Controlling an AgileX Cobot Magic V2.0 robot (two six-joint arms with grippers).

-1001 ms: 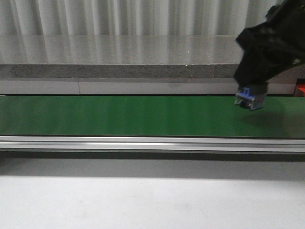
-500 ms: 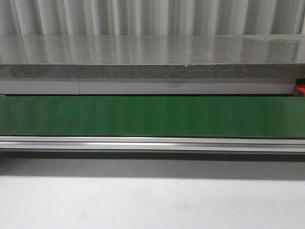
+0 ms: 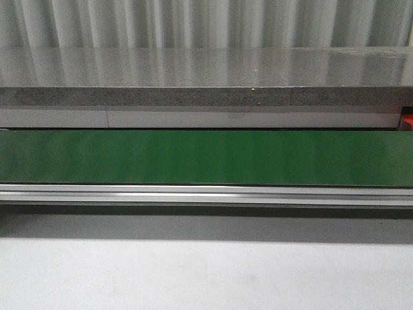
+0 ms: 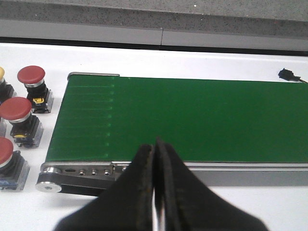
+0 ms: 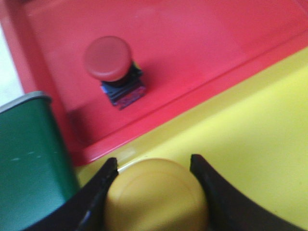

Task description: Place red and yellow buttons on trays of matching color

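Though blurred, right claw [image 5: 154,166] round yellow button [image 5: 156,195], over yellow tray [image 5: 250,139] edge.

Front view was well lit, with soft glare streaking the polished grey stone ledge [image 3: 206,68]. Right wrist view was blurred throughout; the round yellow push button [image 5: 155,195] nearest the lens was out of focus.

A white worktop [image 4: 202,60] is seen carrying a green conveyor belt [image 4: 192,120] across mid-frame. At the left edge of the left wrist view, three red buttons [image 4: 17,115] are stood directly on it, beside the belt's end.
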